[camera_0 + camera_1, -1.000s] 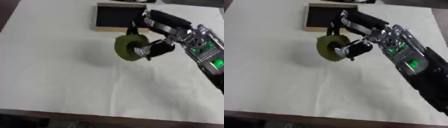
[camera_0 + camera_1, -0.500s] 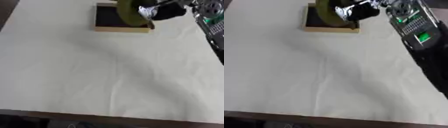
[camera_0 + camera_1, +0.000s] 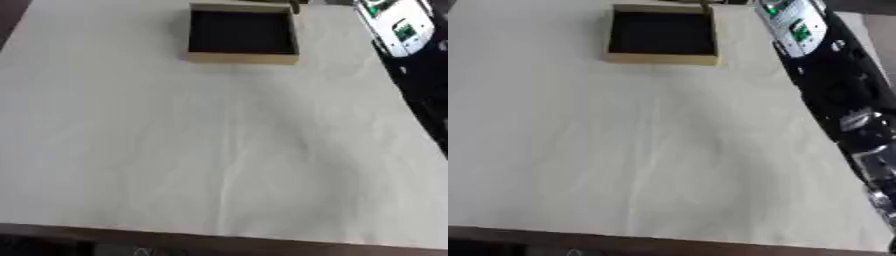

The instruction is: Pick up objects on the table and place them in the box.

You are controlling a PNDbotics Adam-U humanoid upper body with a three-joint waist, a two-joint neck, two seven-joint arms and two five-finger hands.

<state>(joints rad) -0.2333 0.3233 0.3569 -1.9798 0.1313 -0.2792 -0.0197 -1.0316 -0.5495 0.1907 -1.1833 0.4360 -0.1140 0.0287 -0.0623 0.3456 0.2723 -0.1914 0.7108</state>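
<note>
Here, the right arm (image 3: 824, 85) is reaching from the lower right of the frame up toward the top edge, its black casing with a lit green panel running diagonally past the box (image 3: 662, 36). The hand at the end of that arm is lying beyond the top edge of both views, so I cannot tell how far its fingers are spread or whether anything is sitting in them. The left hand is not showing anywhere either.

The box is sitting in the upper middle of the frame, a shallow wooden tray with a dark inside, resting flat on the pale cloth (image 3: 219, 150) that is covering the table. Its dark floor is looking bare, with no object lying in it that I can make out. No loose object is showing on the cloth, which is spreading wrinkled and plain down to the lower edge.

Judging from the arm's line, the hand is probably hanging just above or behind the box's far rim, a sensible place to be for dropping something straight down into the tray. Whether an object is being carried there, out of sight, is not something these views are settling.
</note>
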